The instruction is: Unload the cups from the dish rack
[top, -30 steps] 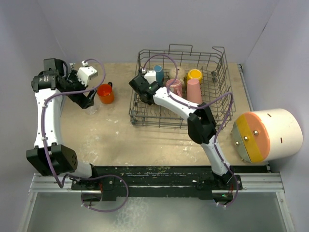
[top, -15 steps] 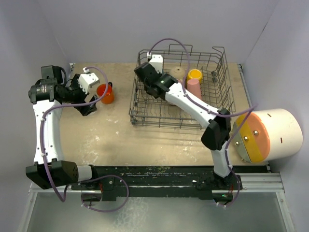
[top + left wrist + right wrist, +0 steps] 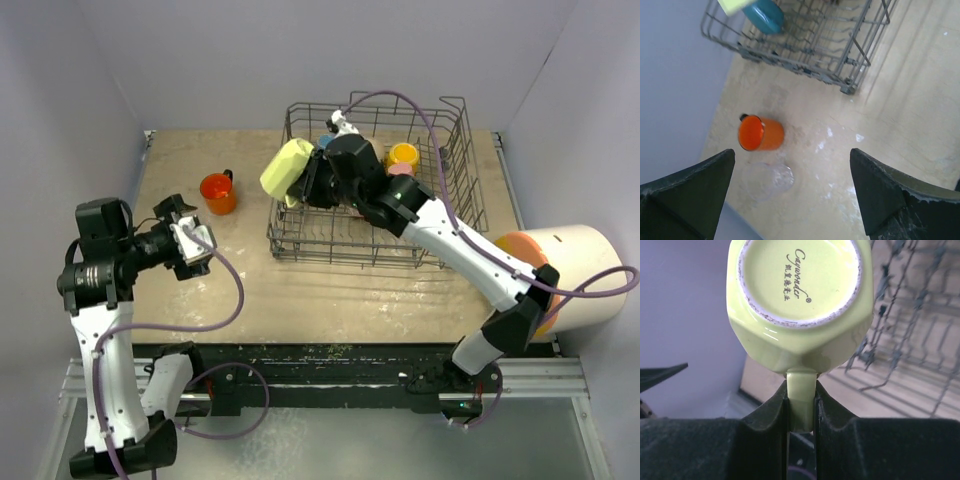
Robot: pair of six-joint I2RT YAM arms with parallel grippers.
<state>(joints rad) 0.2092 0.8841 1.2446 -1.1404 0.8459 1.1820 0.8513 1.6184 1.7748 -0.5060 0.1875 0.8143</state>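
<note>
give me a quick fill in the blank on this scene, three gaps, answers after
1. The right hand is shut on the ____ of the yellow-green mug.
2. The orange mug stands on the table, outside the dish rack, next to a clear ____.
3. The left hand is ____ and holds nothing.

Missing words: handle; glass; open
</note>
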